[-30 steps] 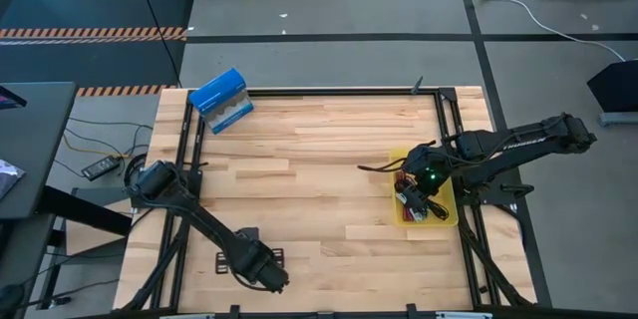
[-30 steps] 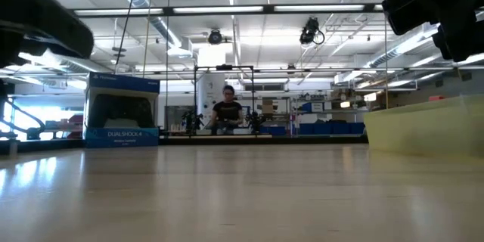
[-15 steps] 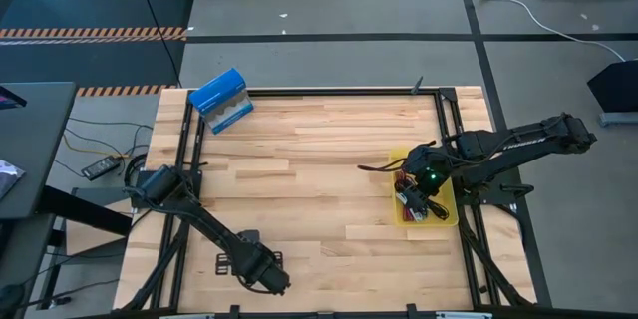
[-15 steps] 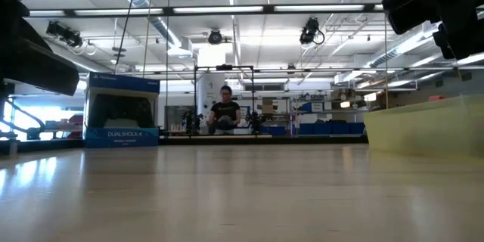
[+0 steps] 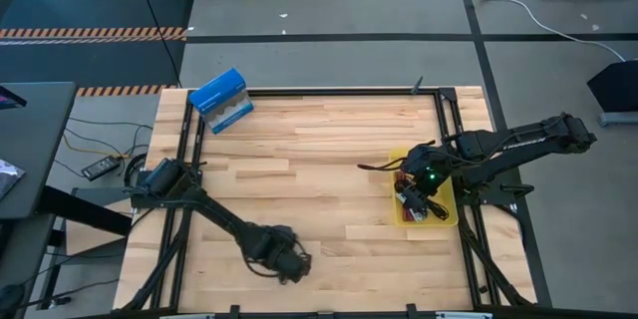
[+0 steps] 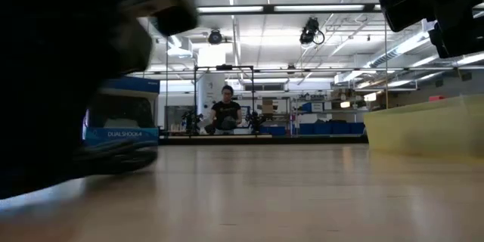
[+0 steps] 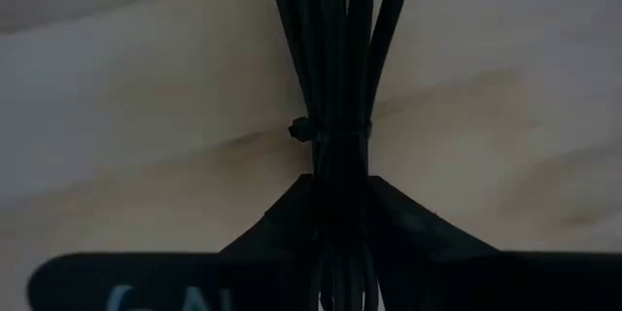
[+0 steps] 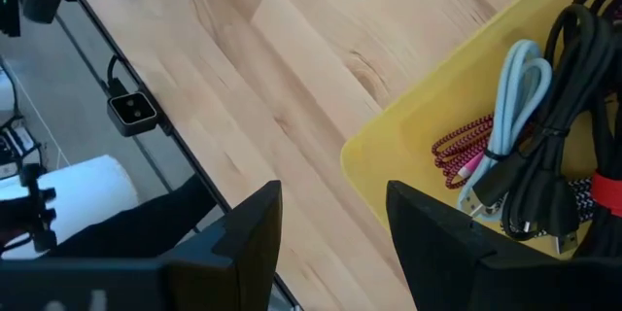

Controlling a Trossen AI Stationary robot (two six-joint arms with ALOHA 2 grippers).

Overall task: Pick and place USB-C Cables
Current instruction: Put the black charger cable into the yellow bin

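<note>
My left gripper is near the table's near edge, left of the middle, shut on a bundle of black USB-C cable bound by a thin tie. In the low view this arm fills the left side as a dark blur. My right gripper is open and hovers over the left part of a yellow tray on the table's right side. Inside the tray lie a pale blue-white cable, a maroon cable and black cables. My left gripper pinches the black bundle between its two fingers just behind the tie, at the part where the strands are gathered. The fingers lie along the bundle, which runs straight out ahead of them. I cannot tell whether it is lifted clear of the wood.
A blue rectangular box lies at the table's far left corner and also shows in the low view. The yellow tray's wall stands at the right. Bare wood lies between the two arms. A person sits far behind the table.
My left gripper has moved along the near edge toward the table's right, toward the tray, and now looms large on the left of the low view.
</note>
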